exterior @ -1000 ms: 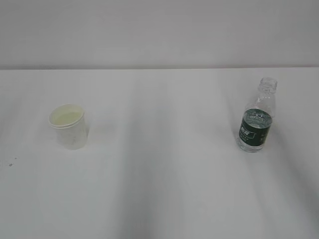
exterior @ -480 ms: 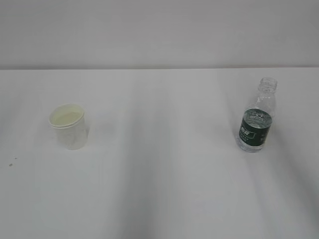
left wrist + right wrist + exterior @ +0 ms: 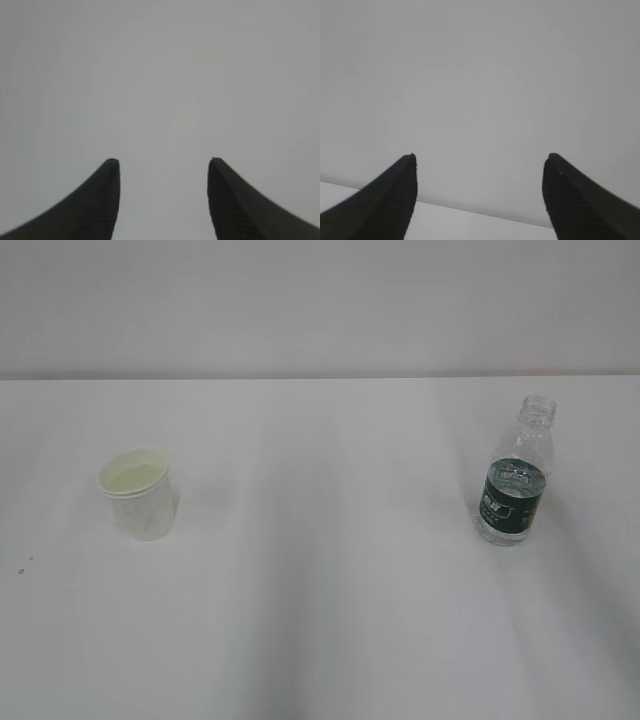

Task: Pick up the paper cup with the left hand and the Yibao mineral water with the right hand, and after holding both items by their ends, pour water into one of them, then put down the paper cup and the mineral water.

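the left tool (image 3: pixel 164 165) stood spread, its two dark tips apart with nothing between them, and ahead of it lay only blank grey surface. the right tool (image 3: pixel 480 162) was spread wider still, also empty, facing a plain grey wall with a pale strip of table (image 3: pixel 470 222) below its tips. neither tool showed in the exterior view, so both sat well away from the things they were meant for.

out on the table (image 3: pixel 330 590), the paper cup (image 3: pixel 138 494) stood upright on the left tool's side, and the yibao mineral water (image 3: pixel 515 487) stood upright and uncapped on the right tool's side, well apart from the cup. neither was touched.

judging from that, no lift was under way in these views. whether the pour had been made could not be told; the cup's contents were unclear.
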`<state>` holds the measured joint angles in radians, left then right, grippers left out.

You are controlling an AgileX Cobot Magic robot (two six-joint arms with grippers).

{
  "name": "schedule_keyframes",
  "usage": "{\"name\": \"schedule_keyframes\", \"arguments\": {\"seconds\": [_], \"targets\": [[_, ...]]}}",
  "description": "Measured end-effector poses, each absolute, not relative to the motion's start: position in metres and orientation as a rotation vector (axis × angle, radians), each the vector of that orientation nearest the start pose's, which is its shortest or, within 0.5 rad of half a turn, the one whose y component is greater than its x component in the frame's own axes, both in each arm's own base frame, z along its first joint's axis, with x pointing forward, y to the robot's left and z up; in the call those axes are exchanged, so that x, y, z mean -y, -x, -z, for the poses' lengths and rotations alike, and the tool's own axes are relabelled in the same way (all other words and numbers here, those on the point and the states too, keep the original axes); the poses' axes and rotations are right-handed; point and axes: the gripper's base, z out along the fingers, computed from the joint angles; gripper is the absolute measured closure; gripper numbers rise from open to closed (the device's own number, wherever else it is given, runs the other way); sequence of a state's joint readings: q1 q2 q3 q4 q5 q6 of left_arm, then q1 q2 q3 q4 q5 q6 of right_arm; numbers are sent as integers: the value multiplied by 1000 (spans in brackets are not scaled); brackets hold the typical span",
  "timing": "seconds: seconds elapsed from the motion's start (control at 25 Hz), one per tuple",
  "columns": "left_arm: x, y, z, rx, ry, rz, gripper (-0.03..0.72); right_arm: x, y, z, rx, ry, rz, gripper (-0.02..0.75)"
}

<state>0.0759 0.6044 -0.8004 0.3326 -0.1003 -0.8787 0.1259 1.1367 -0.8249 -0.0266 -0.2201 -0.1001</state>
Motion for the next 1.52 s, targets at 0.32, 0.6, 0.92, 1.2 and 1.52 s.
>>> {"name": "schedule_keyframes", "arguments": {"seconds": [0.32,0.6,0.92,1.2,1.52], "targets": [[-6,-94,-440,-1160,369,423,295,-33,-254,-361,-1562,204,-3,148],[-7,-93,-438,-1176,387,421,295,-30,-237,-370,-1581,213,7,148],[-8,-82,-438,-1177,401,412,295,-27,-216,-382,-1572,216,14,148],[-8,-71,-437,-1176,417,408,295,-26,-204,-385,-1596,218,16,148],[-7,-62,-437,-1159,449,456,295,-24,-190,-390,-1605,218,17,148]]}}
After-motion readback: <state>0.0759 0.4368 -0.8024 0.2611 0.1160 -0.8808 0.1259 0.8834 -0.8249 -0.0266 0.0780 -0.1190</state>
